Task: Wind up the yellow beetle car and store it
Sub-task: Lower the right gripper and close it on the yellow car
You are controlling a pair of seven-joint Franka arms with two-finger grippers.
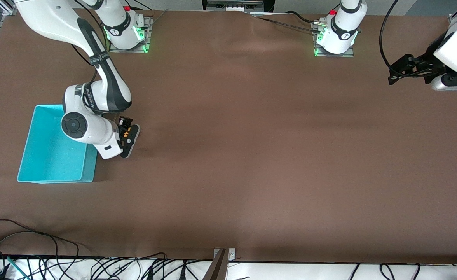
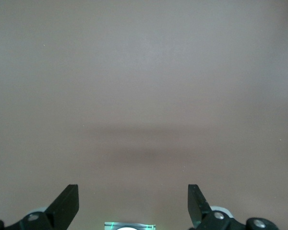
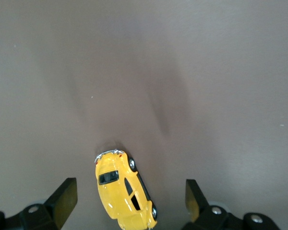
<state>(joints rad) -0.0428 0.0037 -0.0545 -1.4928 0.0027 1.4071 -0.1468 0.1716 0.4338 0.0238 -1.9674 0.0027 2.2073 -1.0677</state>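
Note:
The yellow beetle car [image 3: 125, 191] stands on the brown table, seen from above with its dark windows showing. My right gripper [image 3: 129, 200] is open and low over it. One finger stands on each side of the car, and neither touches it. In the front view only a sliver of the car [image 1: 126, 134] shows under the right gripper [image 1: 129, 136], right beside the turquoise bin [image 1: 55, 181]. My left gripper [image 2: 132, 203] is open with nothing between its fingers, and it moves through the air over the left arm's end of the table [image 1: 399, 70].
The turquoise bin has nothing in it and lies at the right arm's end of the table, partly under the right arm's wrist. Cables [image 1: 57, 264] run along the table edge nearest the front camera. Brown table cloth [image 1: 252, 155] covers the middle.

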